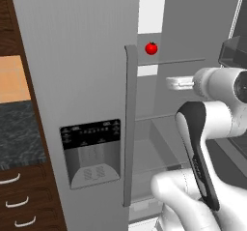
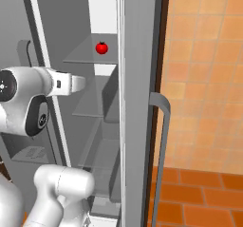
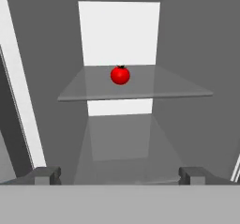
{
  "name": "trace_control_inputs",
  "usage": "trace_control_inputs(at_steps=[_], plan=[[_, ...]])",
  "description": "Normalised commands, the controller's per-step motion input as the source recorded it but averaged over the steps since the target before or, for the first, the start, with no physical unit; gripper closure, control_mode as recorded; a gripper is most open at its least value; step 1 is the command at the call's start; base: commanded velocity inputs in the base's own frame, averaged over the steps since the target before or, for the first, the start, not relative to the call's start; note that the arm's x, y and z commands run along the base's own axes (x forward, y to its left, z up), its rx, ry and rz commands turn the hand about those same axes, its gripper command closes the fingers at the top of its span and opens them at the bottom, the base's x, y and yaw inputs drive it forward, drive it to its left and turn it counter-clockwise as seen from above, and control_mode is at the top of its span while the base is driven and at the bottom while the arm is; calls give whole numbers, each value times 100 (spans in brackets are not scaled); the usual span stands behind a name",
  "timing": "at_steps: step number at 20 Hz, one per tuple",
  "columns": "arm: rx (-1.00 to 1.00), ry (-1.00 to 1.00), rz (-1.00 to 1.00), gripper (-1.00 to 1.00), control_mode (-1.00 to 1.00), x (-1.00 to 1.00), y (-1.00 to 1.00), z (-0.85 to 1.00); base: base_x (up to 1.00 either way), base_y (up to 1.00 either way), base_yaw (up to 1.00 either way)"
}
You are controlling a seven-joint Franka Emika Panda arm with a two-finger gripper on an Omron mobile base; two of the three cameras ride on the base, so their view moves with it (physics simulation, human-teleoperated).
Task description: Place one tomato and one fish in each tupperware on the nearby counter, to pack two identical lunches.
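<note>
Gripper (image 3: 120, 176) jaws wide apart, nothing between them, aimed into the open fridge (image 1: 82, 56): lined up for a grab, I judge. Tomato (image 3: 120, 75) at 12 o'clock from the fingertips, well apart, sitting alone on a glass shelf (image 3: 178, 89) against the back wall. Lower shelves are hard to read through the glass; no fish made out.

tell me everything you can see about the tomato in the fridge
The tomato is a small, glossy red ball with a tiny dark stem spot on top. It sits upright and alone on a clear, glass-like shelf high in the open fridge, in front of the white strip on the back wall. Only the shelf touches it. The hand is open, apart from it and lower, with the tomato centred between the fingertips' line of sight.
</note>
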Motion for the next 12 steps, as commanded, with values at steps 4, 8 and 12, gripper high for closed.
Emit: trace_control_inputs(at_steps=[4,8,12], plan=[[0,5,0,-100,-100,26,0,56,0,0,0],[0,9,0,-100,-100,43,0,5,0,0,0],[0,15,1,-100,-100,60,-2,0,0,0,0]])
